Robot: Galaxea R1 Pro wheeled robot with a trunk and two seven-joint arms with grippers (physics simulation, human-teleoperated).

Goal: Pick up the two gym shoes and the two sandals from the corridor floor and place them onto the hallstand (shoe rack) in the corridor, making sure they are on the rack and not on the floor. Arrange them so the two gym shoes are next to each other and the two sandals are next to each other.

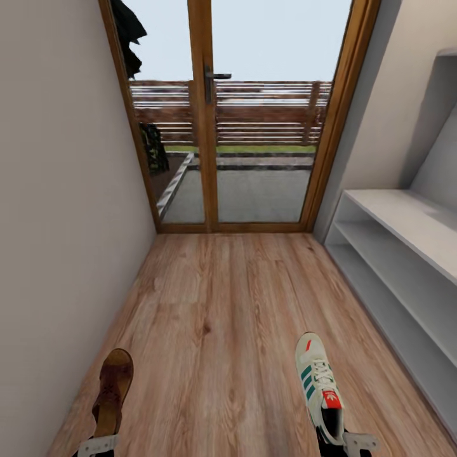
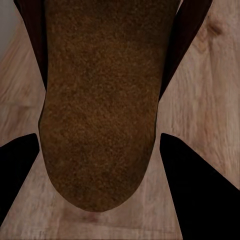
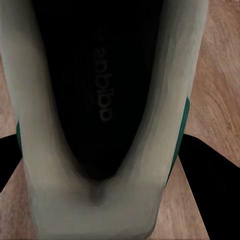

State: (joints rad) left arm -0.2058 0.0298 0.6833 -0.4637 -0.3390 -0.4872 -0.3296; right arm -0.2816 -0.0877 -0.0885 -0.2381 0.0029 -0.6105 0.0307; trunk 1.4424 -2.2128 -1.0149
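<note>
Left claw (image 1: 96,446) pinching sandal (image 1: 112,390), right claw (image 1: 346,442) pinching gym shoe (image 1: 319,385), both carried toe-first above corridor floor (image 1: 216,330) toward hallstand (image 1: 406,254) for shelving.

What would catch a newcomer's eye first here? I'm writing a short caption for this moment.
Two shoes near the head view's lower edge: a brown sandal at the left gripper and a white, green-striped gym shoe at the right gripper, each between dark fingers in the wrist views. Ahead stands a wood-framed glass door; along the right wall runs the grey hallstand.
</note>
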